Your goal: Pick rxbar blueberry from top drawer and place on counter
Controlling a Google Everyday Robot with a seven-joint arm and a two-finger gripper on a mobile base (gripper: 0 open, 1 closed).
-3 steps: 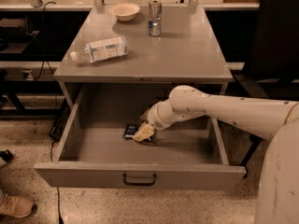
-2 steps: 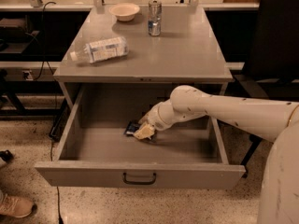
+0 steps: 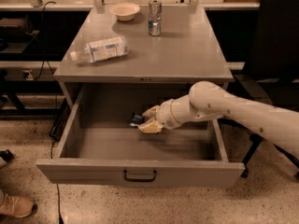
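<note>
The top drawer (image 3: 140, 174) is pulled fully open. The gripper (image 3: 149, 119) is seen inside it, with the jaws apparently closed on one end of the rxbar blueberry (image 3: 135, 120), which is held low in the drawer. The grasp is judged done. Lift-out and placement on the counter (image 3: 182, 50), beside the bottle (image 3: 100, 49), are left.
</note>
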